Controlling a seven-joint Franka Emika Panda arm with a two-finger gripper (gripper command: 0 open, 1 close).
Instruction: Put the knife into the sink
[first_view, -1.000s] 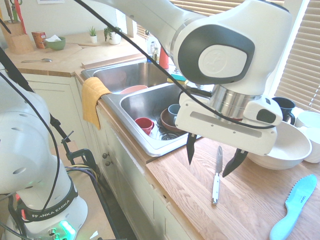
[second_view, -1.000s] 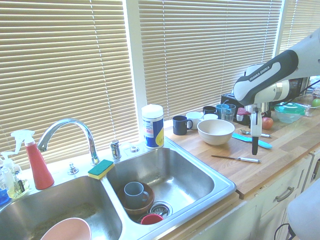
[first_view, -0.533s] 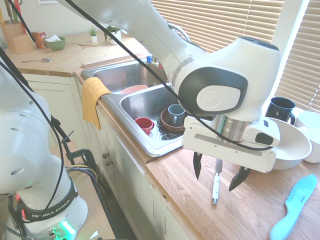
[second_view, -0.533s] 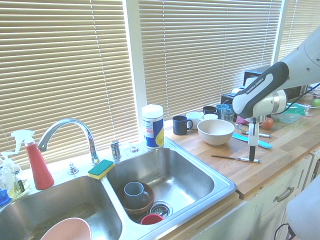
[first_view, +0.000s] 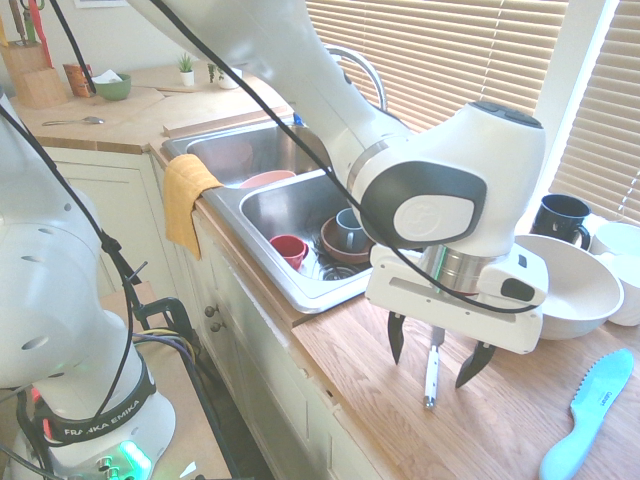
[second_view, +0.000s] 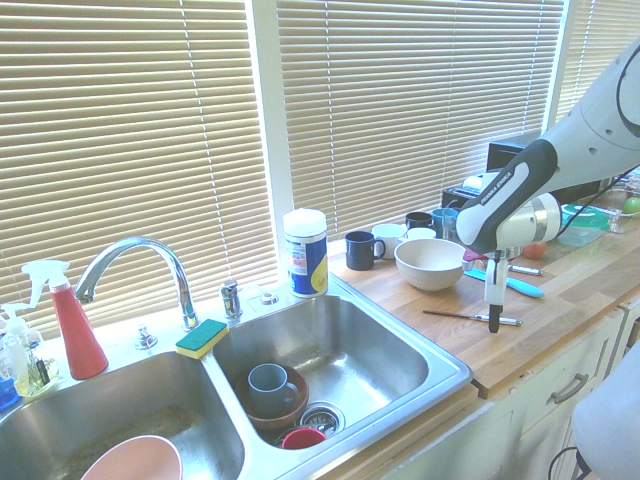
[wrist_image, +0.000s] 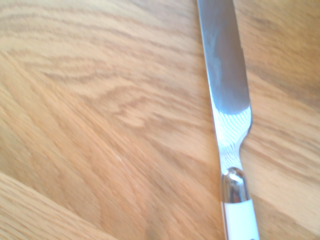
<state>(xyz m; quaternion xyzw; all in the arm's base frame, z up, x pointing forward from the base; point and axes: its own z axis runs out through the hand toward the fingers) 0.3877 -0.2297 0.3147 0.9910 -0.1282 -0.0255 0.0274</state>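
Kitchen, wooden bench (first_view: 380, 400) beside a steel sink (first_view: 290, 200), blinds behind.

First exterior view: the gripper (first_view: 432, 351) hangs over the bench, fingers spread wide, holding nothing. The knife (first_view: 433, 366) lies flat between the two fingertips, one finger on each side, apart from both. Its long axis runs across the gap, so the fingers straddle it crosswise: white handle toward the bench's front edge, blade pointing back under the wrist. Likely a drop and a close on the handle-blade junction will do. The sink lies well apart, toward the picture's left, with a red cup (first_view: 288, 248) and a grey mug (first_view: 348, 228) inside. A blue knife (first_view: 588, 412) lies to the right, not the target. Bowl (first_view: 575, 290) and black mug (first_view: 562, 217) behind. Writing: "FRANKA EMIKA" on the arm base; a small mark on the blue knife, unreadable.

Second exterior view: same bench (second_view: 560, 310), arm coming in from the right. The gripper (second_view: 493, 322) stands upright right over the knife (second_view: 470, 317), tips well above the wood; spread not judgeable from this side. The knife runs roughly parallel to the bench front, blade toward the sink (second_view: 440, 375). A canister (second_view: 305, 253) by the window carries a label, too small to read. "FRANKA EMIKA" on the arm link.

Wrist view: wood grain and the knife (wrist_image: 227, 100) close up, blade meeting a metal collar and the white handle. No print.
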